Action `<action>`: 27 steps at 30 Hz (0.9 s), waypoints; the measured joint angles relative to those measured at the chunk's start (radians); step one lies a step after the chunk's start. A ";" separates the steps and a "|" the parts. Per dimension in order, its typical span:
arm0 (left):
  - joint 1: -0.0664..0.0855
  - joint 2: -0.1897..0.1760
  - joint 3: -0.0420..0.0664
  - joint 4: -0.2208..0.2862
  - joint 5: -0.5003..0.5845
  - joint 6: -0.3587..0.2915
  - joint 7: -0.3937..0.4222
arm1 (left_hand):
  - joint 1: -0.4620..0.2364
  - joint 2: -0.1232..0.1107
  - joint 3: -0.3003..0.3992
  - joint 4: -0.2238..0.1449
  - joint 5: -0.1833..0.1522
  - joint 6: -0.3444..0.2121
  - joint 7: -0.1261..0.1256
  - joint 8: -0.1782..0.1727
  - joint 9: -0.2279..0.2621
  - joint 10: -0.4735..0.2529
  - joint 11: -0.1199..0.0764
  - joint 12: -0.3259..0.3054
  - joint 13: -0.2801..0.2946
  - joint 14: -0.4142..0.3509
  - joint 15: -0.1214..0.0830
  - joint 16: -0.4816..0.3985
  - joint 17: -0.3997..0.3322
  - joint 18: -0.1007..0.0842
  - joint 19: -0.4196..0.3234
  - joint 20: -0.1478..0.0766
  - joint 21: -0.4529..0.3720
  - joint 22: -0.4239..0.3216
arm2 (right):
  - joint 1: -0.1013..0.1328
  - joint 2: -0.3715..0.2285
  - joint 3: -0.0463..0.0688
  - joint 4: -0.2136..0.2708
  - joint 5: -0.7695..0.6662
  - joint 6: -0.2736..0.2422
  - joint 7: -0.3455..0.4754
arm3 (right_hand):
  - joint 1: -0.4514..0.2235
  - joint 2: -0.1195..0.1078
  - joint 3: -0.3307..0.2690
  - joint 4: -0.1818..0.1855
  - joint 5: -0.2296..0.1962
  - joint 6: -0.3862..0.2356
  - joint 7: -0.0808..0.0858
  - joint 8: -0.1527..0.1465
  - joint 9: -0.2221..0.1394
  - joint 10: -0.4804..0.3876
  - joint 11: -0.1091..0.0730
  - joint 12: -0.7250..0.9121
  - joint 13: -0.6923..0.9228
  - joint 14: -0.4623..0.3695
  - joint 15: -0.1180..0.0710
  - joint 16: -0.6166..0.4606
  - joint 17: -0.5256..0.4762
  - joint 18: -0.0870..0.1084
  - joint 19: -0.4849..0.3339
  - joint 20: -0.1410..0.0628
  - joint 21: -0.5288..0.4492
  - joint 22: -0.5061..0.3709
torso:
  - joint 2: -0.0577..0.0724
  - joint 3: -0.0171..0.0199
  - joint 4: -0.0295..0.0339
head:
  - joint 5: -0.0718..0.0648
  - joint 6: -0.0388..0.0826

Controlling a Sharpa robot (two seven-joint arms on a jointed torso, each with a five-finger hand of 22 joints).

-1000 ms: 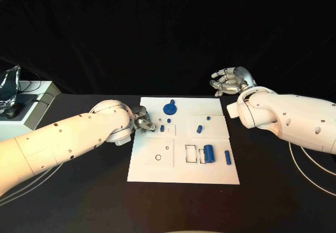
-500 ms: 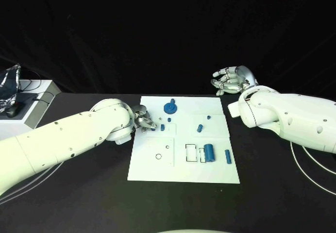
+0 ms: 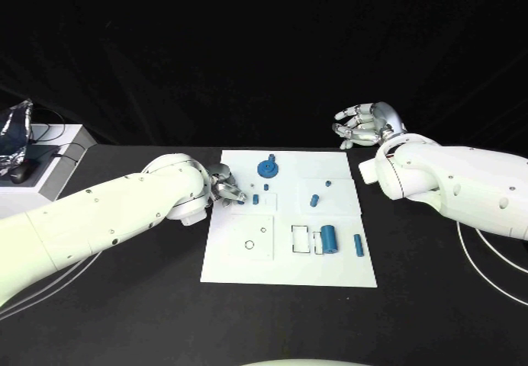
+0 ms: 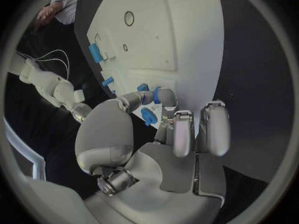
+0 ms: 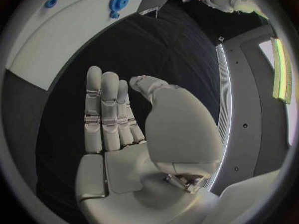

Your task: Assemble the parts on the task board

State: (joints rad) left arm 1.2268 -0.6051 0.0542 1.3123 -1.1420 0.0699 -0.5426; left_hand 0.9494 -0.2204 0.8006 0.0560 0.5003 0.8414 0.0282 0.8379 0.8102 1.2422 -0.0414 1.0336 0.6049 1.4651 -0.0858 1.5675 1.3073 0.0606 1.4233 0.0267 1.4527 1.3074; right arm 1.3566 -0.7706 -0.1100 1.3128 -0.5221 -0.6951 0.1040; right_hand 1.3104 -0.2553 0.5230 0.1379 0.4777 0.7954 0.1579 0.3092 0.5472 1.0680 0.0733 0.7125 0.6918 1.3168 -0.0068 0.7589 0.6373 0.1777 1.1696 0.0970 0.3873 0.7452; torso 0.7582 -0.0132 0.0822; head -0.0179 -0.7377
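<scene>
The left hand [image 3: 226, 191] is working at the left edge of the task board [image 3: 288, 267], which is lying flat in the middle of the black worktop [image 3: 132, 313]. In the left wrist view its thumb and one of its fingers [image 4: 149, 95] are pinching a small blue part [image 4: 149, 116] just over the board's edge; the other fingers are folded in toward the palm. Judged step: placing or seating this small part near the short blue peg [image 3: 255, 200] in the board's upper left block.

The right hand [image 3: 368, 126] is hovering off the board's far right corner, holding nothing, fingers apart and loosely curved.

Other parts are lying on the board: a blue gear [image 3: 268, 168] at the far edge, a slanted peg [image 3: 313, 201] right of centre, a thick cylinder [image 3: 328, 239] and a thin pin [image 3: 358, 245] beside the rectangular outline nearer the robot.

Next move, as a judgement: it is calling for lining the pinched part up over its seat and lowering it straight. Whether the part is already touching the board cannot be told.
</scene>
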 measured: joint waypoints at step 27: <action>0.001 0.003 0.002 -0.007 -0.050 0.017 0.009 | 0.045 -0.012 0.014 0.014 0.007 -0.016 0.010 0.015 -0.006 -0.004 0.004 -0.004 -0.017 0.000 0.000 0.000 0.000 0.000 0.001 -0.001 0.000 0.000 | 0.000 0.000 0.000 0.000 0.000 0.000 0.000 | 0.000 0.000 0.000 0.000 0.000 0.000 0.000 0.000 0.001 0.000 0.000 0.000 -0.002 0.000 0.000 -0.006 0.001 0.000 0.000 0.000 0.000 -0.001 | 0.000 0.0005 -0.0003 | -0.001 -0.007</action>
State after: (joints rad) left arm 1.2279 -0.6025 0.0562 1.3055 -1.1916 0.0868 -0.5334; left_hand 0.9944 -0.2324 0.8146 0.0700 0.5071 0.8255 0.0379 0.8533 0.8045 1.2383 -0.0373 1.0300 0.5883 1.4650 -0.0858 1.5674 1.3073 0.0606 1.4246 0.0258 1.4526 1.3073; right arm 1.3562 -0.7707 -0.1104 1.3128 -0.5223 -0.6950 0.1040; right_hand 1.3106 -0.2555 0.5230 0.1379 0.4777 0.7954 0.1579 0.3092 0.5480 1.0681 0.0734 0.7125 0.6901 1.3168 -0.0068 0.7533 0.6383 0.1777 1.1696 0.0970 0.3874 0.7438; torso 0.7583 -0.0128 0.0819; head -0.0187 -0.7447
